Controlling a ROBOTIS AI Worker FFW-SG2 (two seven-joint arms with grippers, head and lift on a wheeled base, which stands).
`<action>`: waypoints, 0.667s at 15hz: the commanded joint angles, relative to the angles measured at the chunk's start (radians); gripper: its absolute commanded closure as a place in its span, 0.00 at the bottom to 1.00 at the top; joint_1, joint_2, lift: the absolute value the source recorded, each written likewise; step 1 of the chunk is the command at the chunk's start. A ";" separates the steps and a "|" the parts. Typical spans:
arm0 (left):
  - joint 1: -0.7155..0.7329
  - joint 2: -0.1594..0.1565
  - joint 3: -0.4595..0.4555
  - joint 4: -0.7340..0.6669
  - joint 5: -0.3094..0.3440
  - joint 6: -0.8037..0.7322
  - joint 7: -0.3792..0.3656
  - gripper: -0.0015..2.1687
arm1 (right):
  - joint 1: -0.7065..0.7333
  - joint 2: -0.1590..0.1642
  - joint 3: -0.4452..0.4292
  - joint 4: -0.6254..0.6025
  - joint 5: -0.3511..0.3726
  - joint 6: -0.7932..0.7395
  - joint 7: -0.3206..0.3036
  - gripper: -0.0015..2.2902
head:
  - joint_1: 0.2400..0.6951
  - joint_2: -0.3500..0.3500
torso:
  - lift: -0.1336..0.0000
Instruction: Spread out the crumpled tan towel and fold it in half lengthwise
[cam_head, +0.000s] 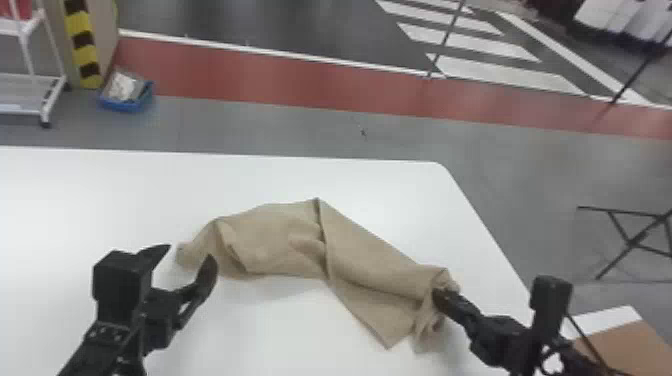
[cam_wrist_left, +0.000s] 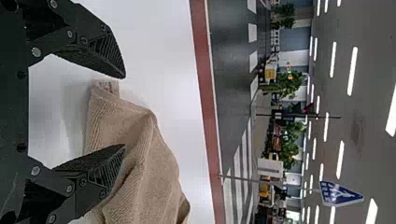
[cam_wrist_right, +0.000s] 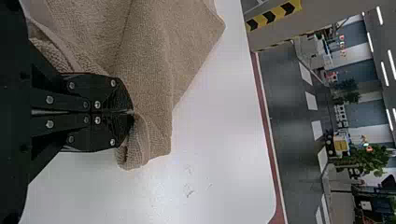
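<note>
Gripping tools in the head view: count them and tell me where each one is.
2. The left tool is open by the tan towel's left end; the right tool is shut on its right end.

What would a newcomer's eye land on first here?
Probably the crumpled tan towel, sprawled in a bent, twisted strip across the white table. Next, the right gripper, clamped shut on the towel's bunched right end, and the left gripper, partly open at its left end. Behind, the red floor stripe and the yellow-and-black post at the head view's upper left stand out.
</note>
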 joint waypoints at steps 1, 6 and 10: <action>-0.028 -0.009 -0.018 0.038 -0.001 0.005 0.000 0.20 | 0.003 0.001 -0.002 0.000 0.000 -0.006 0.000 0.87 | 1.00 0.00 | 0.07; -0.068 -0.015 -0.030 0.076 -0.010 0.060 0.000 0.20 | 0.006 0.002 -0.010 0.000 -0.008 -0.018 0.000 0.87 | 1.00 0.00 | 0.07; -0.072 -0.015 -0.032 0.084 -0.024 0.070 0.009 0.62 | 0.007 0.001 -0.014 0.000 -0.011 -0.030 0.000 0.87 | 1.00 0.00 | 0.07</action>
